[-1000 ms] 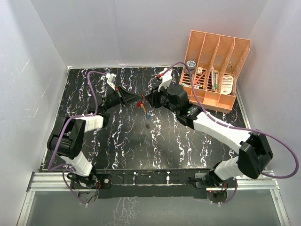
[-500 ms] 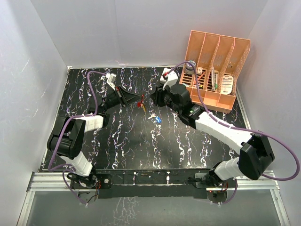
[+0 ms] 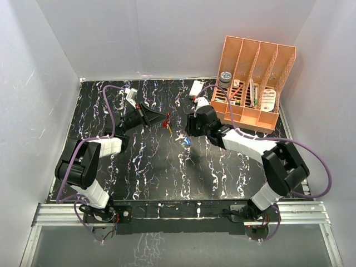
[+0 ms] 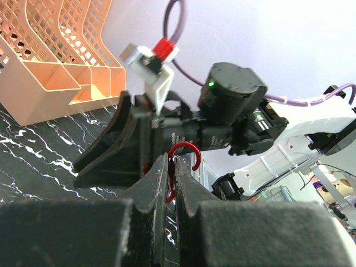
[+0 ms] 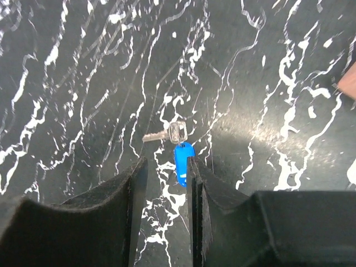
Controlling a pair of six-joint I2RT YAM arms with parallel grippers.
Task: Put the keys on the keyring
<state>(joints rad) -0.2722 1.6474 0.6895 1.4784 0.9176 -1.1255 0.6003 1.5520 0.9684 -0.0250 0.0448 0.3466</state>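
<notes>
Keyring [image 4: 184,144] faces right hand [image 5: 165,166]; orange rack [image 3: 281,67] behind

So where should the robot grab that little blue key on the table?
Probably by the blue plastic head, coming straight down from above. The blue key lies flat on the table, and the head looks like its thickest part; its long sides line up with the fingers of the open right pincer above it.

keyring [image 4: 186,145] base hidden in left end effector [image 4: 171,162], blue key [image 5: 181,158] edge occluded
</notes>
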